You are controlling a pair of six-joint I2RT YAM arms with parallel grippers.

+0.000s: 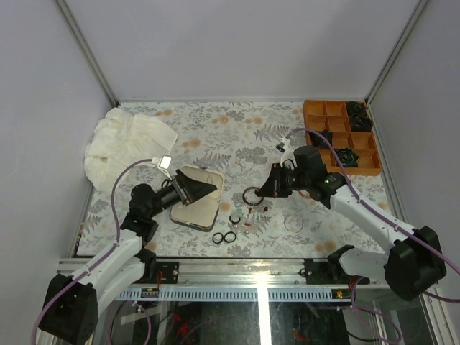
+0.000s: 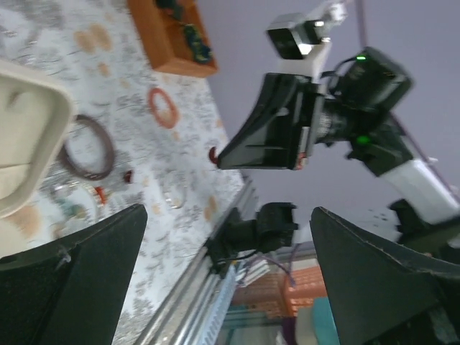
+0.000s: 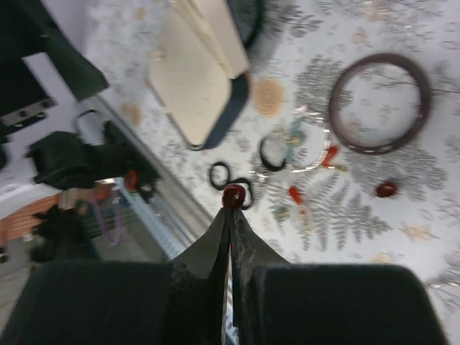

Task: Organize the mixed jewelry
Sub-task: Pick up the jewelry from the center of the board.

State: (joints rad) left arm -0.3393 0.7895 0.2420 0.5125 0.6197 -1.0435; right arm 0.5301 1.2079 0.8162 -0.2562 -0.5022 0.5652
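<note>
The mixed jewelry lies on the floral cloth in front of the arms. It includes a dark reddish-brown bangle (image 1: pixel 251 195) (image 3: pixel 377 149), small black rings (image 1: pixel 223 237) (image 3: pixel 219 175), tiny red earrings (image 3: pixel 330 156) and a thin silver hoop (image 1: pixel 235 169). My right gripper (image 1: pixel 264 191) (image 3: pixel 233 205) hangs just right of the bangle, shut on a small red bead (image 3: pixel 233 195) at its fingertips. My left gripper (image 1: pixel 203 188) (image 2: pixel 226 287) hovers over the open navy case (image 1: pixel 194 208), jaws wide apart and nothing between them. The left wrist view shows the right gripper (image 2: pixel 215 157) in the air with the bead (image 2: pixel 213 154).
An orange divided tray (image 1: pixel 320 111) with black rosettes stands at the back right. A crumpled white cloth (image 1: pixel 129 144) lies at the back left. The case's cream lining (image 3: pixel 190 93) sits left of the jewelry. The metal table rail (image 1: pixel 259 269) runs along the near edge.
</note>
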